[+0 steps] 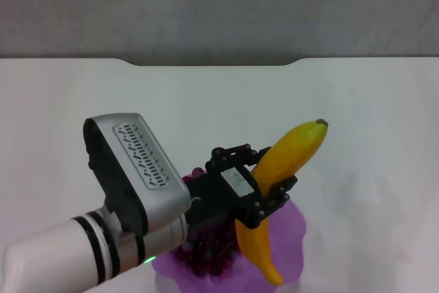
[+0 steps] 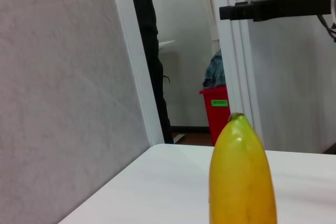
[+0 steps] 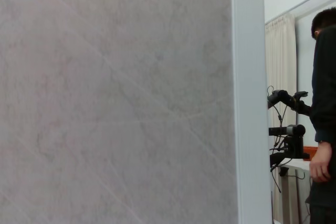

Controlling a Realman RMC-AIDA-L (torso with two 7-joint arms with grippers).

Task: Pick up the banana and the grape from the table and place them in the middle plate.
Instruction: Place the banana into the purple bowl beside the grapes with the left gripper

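My left gripper [image 1: 257,186] is shut on the banana [image 1: 285,169], holding it tilted above the middle plate [image 1: 291,241]. The banana's dark tip points up and to the far right; its lower end hangs over the plate's near right side. In the left wrist view the banana [image 2: 241,177] fills the lower middle, tip upward. The grape [image 1: 206,255], a dark red-purple bunch, lies in the purple plate, partly hidden under my left arm. The right gripper is out of the head view.
The white table [image 1: 370,121] stretches wide around the plate, with its notched far edge [image 1: 212,63] against a grey wall. My left arm's grey wrist housing [image 1: 134,169] covers the near left of the table.
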